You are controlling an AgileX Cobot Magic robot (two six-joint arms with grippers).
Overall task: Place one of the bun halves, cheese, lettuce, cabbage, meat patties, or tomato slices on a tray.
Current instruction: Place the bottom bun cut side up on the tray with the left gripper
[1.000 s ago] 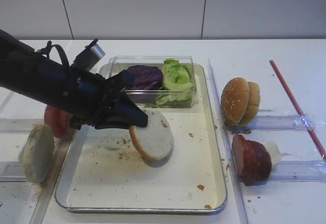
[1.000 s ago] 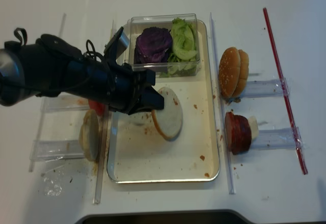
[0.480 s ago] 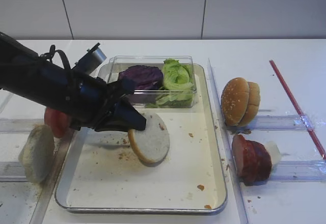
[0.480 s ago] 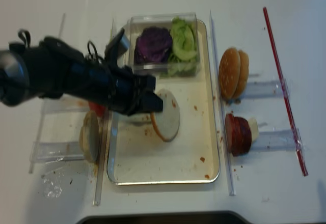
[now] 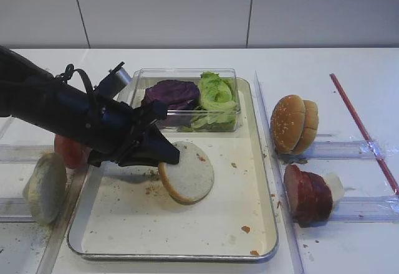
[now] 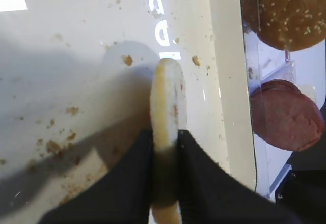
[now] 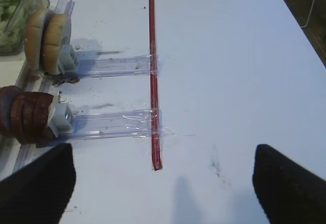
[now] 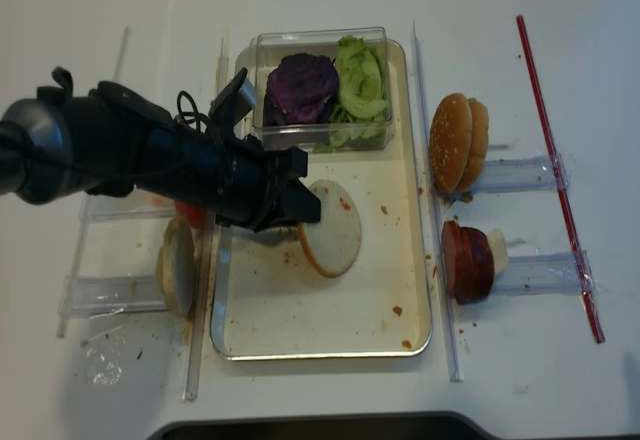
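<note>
My left gripper is shut on the rim of a flat, pale bun half. The bun half hangs tilted, low over the middle of the silver tray. At the tray's far end a clear box holds purple cabbage and green lettuce. Meat patties stand on edge right of the tray, and tomato slices peek out behind my left arm. Pale cheese shows left of the tray. My right gripper hangs open over bare table.
Domed bun tops stand in a clear rail right of the tray. Pale cheese leans in the left rail. A red strip is taped across the right rails. Crumbs dot the tray floor.
My left arm has sunk slightly towards the tray with the bun half still gripped. The bun half now sits lower over the floor.
</note>
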